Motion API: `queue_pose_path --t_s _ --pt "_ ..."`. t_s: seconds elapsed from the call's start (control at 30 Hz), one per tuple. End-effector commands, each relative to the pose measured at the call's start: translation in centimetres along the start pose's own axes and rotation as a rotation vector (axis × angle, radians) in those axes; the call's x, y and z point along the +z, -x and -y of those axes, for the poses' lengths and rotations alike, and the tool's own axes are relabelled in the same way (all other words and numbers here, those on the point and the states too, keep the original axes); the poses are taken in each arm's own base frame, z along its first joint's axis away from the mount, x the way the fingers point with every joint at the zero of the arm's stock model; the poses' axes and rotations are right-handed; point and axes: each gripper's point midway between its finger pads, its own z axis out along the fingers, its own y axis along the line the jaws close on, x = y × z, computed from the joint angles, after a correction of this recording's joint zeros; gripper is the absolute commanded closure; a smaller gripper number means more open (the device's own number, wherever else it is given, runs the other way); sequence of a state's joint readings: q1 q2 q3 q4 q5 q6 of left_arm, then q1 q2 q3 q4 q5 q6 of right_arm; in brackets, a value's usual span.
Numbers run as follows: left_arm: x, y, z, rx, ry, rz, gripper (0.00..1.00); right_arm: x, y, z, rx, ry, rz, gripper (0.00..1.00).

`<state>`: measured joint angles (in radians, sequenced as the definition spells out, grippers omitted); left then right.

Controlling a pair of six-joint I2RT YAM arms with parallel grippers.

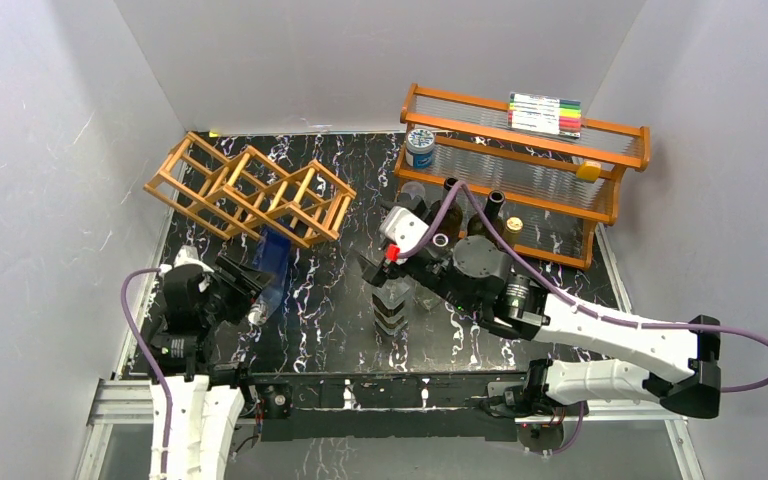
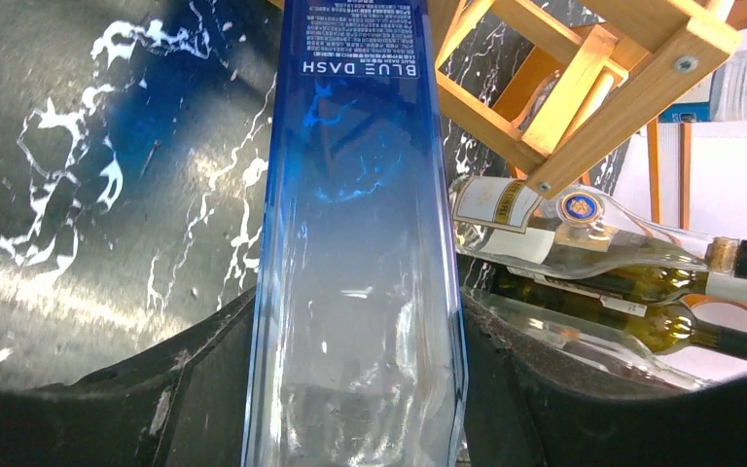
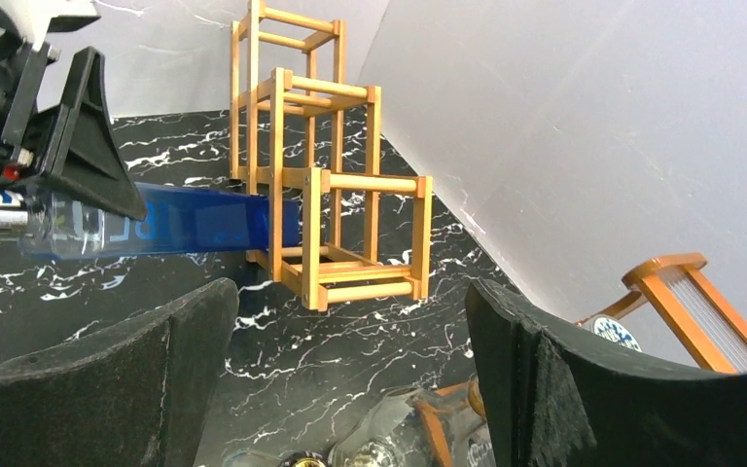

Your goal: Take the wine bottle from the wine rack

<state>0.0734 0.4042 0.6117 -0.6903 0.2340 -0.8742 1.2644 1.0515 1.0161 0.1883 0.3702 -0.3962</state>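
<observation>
the black desk (image 1: 330,310) has white streaks. the wooden wine rack (image 3: 311,243) stands at its back left. the blue wine bottle (image 1: 275,255) lies on its side, its fat end at the rack's near bottom hole. the left fingers (image 2: 156,409) pinch the bottle near its neck. the right fingers (image 3: 107,389) are spread wide apart over the desk.

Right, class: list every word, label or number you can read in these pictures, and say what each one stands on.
"BLUE DASH": white print on the blue bottle.
Fine print above that: too small to read.
Cream label on the clear bottle: blurred, unreadable.
Print on the pen pack and the can: too small to read.
</observation>
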Motion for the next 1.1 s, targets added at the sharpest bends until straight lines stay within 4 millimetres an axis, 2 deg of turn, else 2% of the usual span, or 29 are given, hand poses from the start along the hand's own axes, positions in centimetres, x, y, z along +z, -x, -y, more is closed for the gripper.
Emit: queue_pose_path --t_s 0.0,0.17,0.37,0.47,0.63,0.73,0.87,1.07 --pt "-2.8 2.1 2.9 0.000 0.005 0.028 1.00 0.9 4.1 0.6 0.029 0.012 0.092 0.02" --pt "-5.1 3.9 2.9 -0.051 0.106 0.095 1.00 1.9 3.9 -0.3 0.019 0.045 0.067 0.02" --pt "-4.9 3.1 6.1 -0.039 -0.051 0.024 1.00 3.2 4.2 -1.6 0.015 0.105 0.064 0.02" --pt "-5.0 2.7 5.9 -0.054 -0.051 0.013 1.00 4.1 4.0 -2.4 0.007 0.133 0.039 0.02" --pt "-5.0 1.5 4.7 -0.081 0.068 -0.098 1.00 5.8 3.5 -3.9 0.004 0.196 -0.012 0.02" --pt "-5.5 1.1 4.6 -0.094 0.140 -0.166 1.00 6.5 2.5 -5.6 0.001 0.263 -0.056 0.02" --pt "-6.5 1.3 5.6 -0.147 0.154 -0.178 1.00 6.7 1.6 -8.2 -0.008 0.377 -0.031 0.02" --pt "-7.6 0.8 6.7 -0.300 0.173 -0.212 1.00 6.9 2.9 -12.3 0.036 0.555 0.064 0.02"
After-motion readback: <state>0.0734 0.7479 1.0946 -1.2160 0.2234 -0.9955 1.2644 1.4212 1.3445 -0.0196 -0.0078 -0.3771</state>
